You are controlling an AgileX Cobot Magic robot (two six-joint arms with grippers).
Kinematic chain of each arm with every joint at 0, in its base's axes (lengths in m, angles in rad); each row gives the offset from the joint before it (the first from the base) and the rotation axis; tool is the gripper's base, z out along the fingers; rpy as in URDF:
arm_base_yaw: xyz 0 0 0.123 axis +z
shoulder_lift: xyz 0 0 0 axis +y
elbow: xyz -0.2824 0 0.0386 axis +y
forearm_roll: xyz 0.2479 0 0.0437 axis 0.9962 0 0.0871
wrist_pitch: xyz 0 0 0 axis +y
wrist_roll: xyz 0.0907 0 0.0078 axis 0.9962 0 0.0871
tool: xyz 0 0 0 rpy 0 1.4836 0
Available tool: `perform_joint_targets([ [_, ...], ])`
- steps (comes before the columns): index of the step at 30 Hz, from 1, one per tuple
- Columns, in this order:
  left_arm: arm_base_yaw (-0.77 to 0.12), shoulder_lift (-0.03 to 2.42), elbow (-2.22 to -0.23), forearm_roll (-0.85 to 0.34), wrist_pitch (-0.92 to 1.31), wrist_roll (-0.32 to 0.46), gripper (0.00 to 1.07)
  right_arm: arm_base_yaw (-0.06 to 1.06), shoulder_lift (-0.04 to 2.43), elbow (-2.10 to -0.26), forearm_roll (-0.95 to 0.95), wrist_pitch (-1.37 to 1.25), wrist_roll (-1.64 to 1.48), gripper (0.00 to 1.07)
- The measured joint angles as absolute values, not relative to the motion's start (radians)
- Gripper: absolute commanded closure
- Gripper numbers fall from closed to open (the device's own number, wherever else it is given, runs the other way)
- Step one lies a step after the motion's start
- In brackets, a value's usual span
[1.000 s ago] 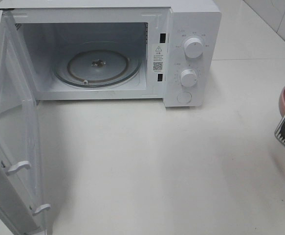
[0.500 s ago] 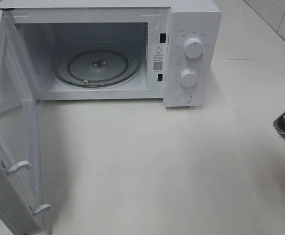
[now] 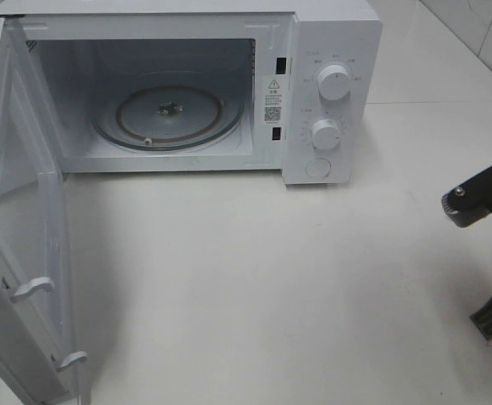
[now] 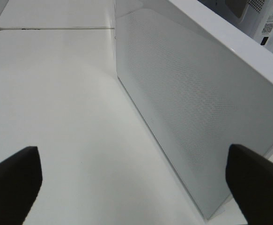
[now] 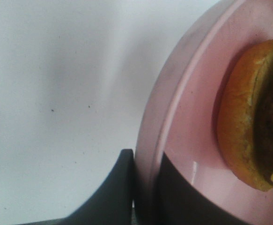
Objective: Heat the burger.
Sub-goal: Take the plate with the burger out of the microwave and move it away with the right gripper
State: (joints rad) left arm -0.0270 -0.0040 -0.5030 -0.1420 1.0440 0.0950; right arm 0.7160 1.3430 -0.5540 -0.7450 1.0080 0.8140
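Where the right gripper [image 5: 145, 187] shows in its wrist view, its two dark fingers are pinched on the rim of a pink plate [image 5: 173, 108], one finger outside the rim and one inside. On that plate sits the burger [image 5: 248, 117], its golden bun and a strip of dark patty and yellow cheese cut off by the picture's edge. From the high camera only dark parts of the right arm [image 3: 482, 198] reach in at the right edge above the white table [image 3: 271, 278]; plate and burger seem to lie outside that view. The left gripper [image 4: 134, 176] is spread wide, its fingertips [image 4: 12, 180] far apart over the table beside the open microwave door [image 4: 197, 108]. Across the table, the microwave [image 3: 330, 93] stands with its door swung out and its glass turntable [image 3: 168, 114] bare.
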Motion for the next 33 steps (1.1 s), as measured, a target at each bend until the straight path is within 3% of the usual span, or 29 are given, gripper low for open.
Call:
perform_joint_targets([
  [23,-0.027,-0.004,-0.503,-0.142,1.044,0.095,0.06,0.715,1.658,-0.573,-0.882,0.818,1.064,1.07],
  [33,-0.027,-0.004,-0.503,-0.142,1.044,0.095,0.06,0.617,1.743,-0.574,-0.943,0.756,1.151,1.07],
])
